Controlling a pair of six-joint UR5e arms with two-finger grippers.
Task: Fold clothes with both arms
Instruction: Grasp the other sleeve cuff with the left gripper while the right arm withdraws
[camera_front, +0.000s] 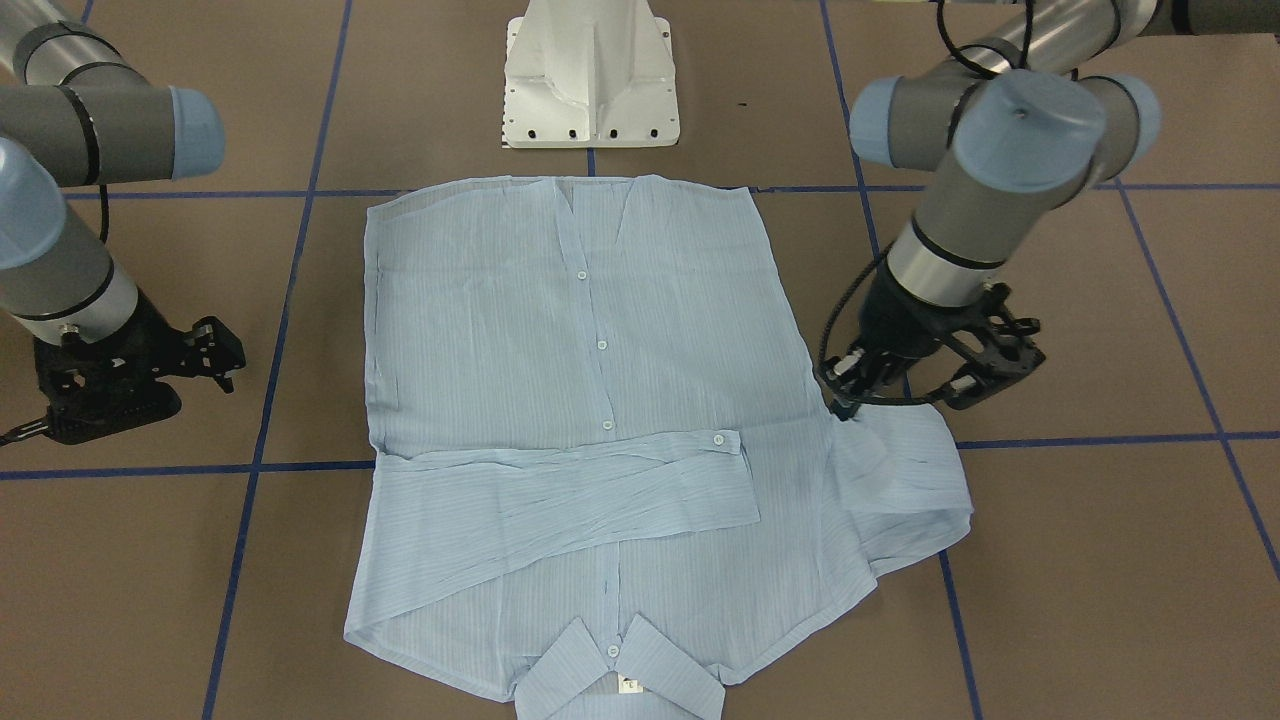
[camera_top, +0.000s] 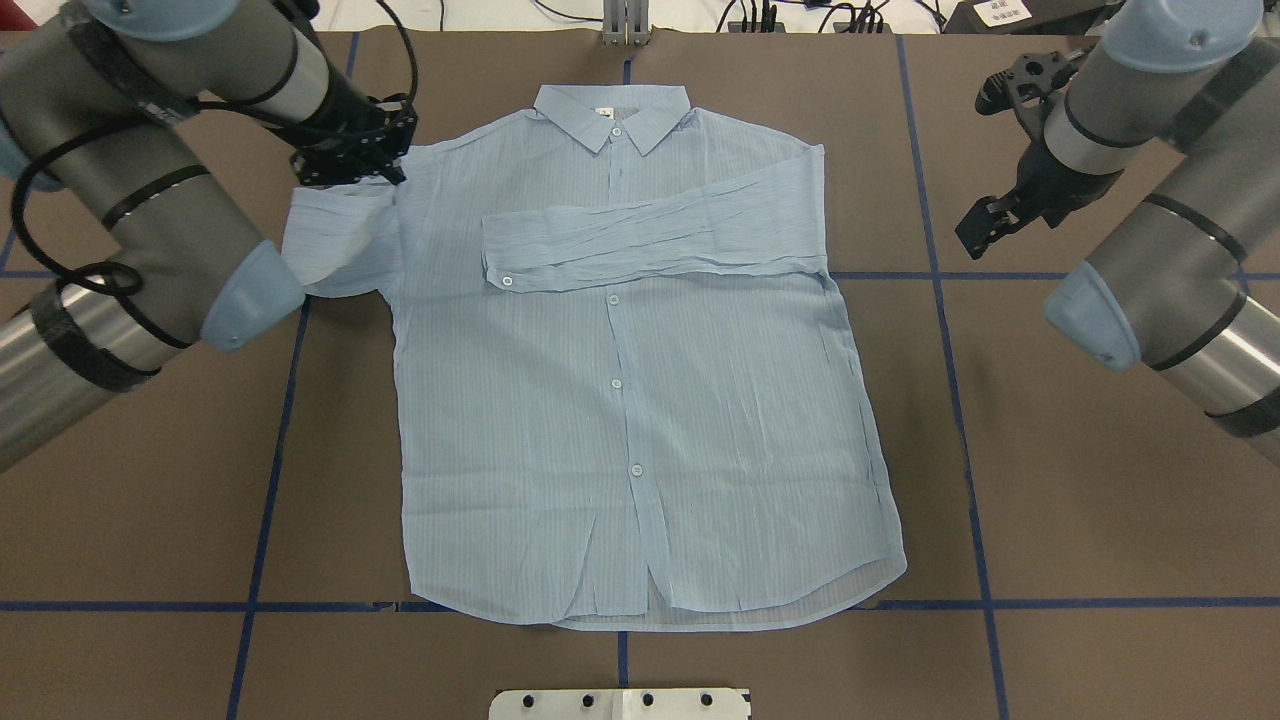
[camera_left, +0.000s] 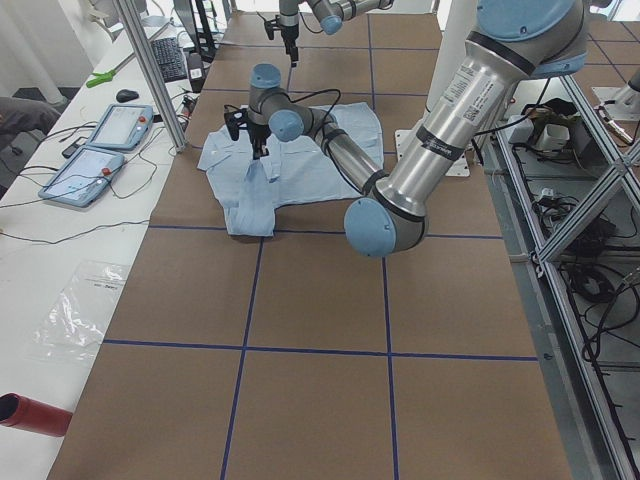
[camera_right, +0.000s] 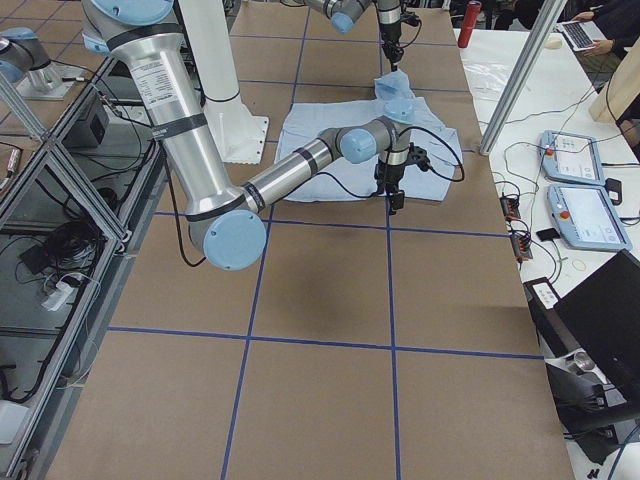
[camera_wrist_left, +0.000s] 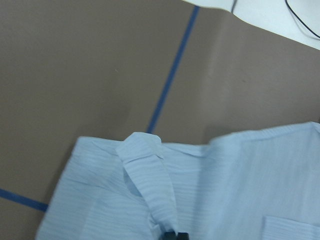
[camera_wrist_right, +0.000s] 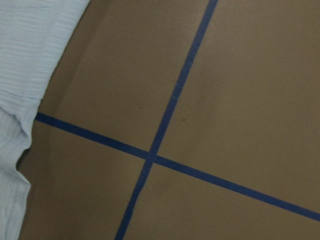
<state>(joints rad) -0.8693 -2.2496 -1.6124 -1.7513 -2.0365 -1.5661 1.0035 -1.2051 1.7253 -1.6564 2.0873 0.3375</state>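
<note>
Shirt: the pale blue striped button-up shirt (camera_top: 620, 420) lies front up and buttoned, spread flat on the brown worktop (camera_top: 1050, 480).
Folded sleeve: the folded sleeve (camera_top: 650, 235) lies across the chest just below the collar (camera_top: 612, 115), cuff button showing.
Loose sleeve: the loose sleeve (camera_top: 335, 240) is bunched and doubled over, out to the collar's left-pincer side.
Left pincer: the left pincer (camera_top: 350, 178) is clamped on a raised strip of the loose sleeve.
Right pincer: the right pincer (camera_top: 992, 155) has its jaws spread and empty, over bare worktop off the collar's other side.
Step, as I judge it: carry the loose sleeve across the chest.
Doing it well: lift until the doubled cloth unfurls, then draw it straight across below the collar, parallel to the folded sleeve, creasing at the shoulder.
Risk: the thin fabric may slip or drag the folded sleeve askew.
</note>
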